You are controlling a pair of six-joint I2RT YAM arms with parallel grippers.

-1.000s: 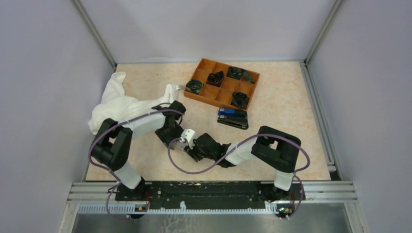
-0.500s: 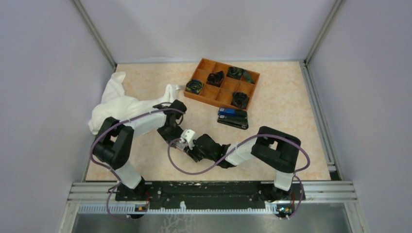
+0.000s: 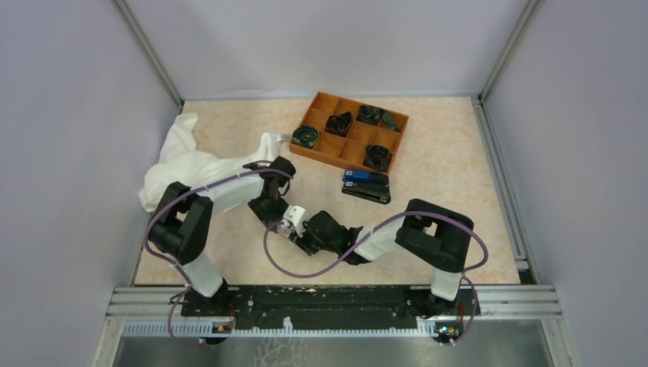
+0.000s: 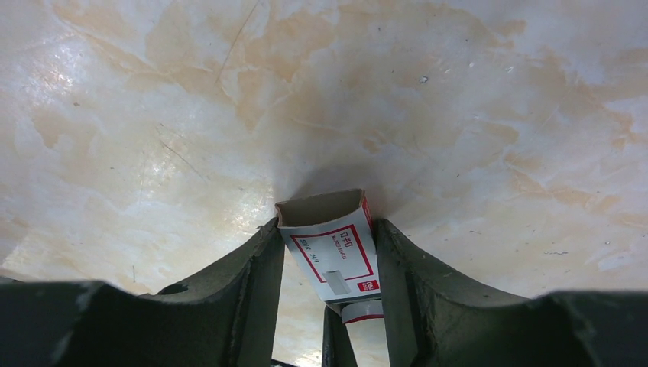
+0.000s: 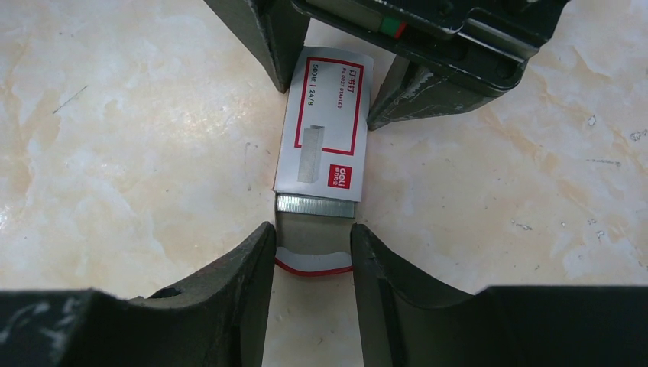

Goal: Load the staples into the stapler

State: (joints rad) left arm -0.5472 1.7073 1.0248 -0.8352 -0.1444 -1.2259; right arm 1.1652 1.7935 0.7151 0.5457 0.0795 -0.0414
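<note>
Surface (image 3: 451, 153): beige, marble-patterned, enclosed by pale walls on three sides.

Cloth (image 3: 183, 164): white and crumpled, lying along the left edge from the far-left corner towards the middle.

Arms: both reach inward from the near edge and meet slightly left of the surface's centre, nearer the near edge than the far one.

Organiser tray (image 3: 327, 145): orange, divided into compartments, set at an angle by the middle of the far edge. Several compartments hold dark bundled items (image 3: 338, 122); their nature cannot be determined.

Stapler (image 3: 368, 193): all black, lying flat just on the near side of the organiser tray, right of centre. A blue-and-black stapler (image 3: 365, 177) lies directly alongside it on the far side. Both are well apart from the arms.

Carton (image 5: 325, 115): white with a red-bordered label, located where the two arms meet. Whether it rests on the surface or is held just above it cannot be determined.

Left fingers (image 4: 256, 275): closed against the two long sides of the carton, gripping it.

Inner tray (image 5: 313, 233): grey card with a red edge, protruding from the carton's end on the right arm's side.

Right fingers (image 5: 244, 283): closed on the protruding end of the inner tray, one on each side.

Staples (image 5: 317, 204): a silver-grey strip edge exposed in the inner tray, right at the carton's mouth.
</note>
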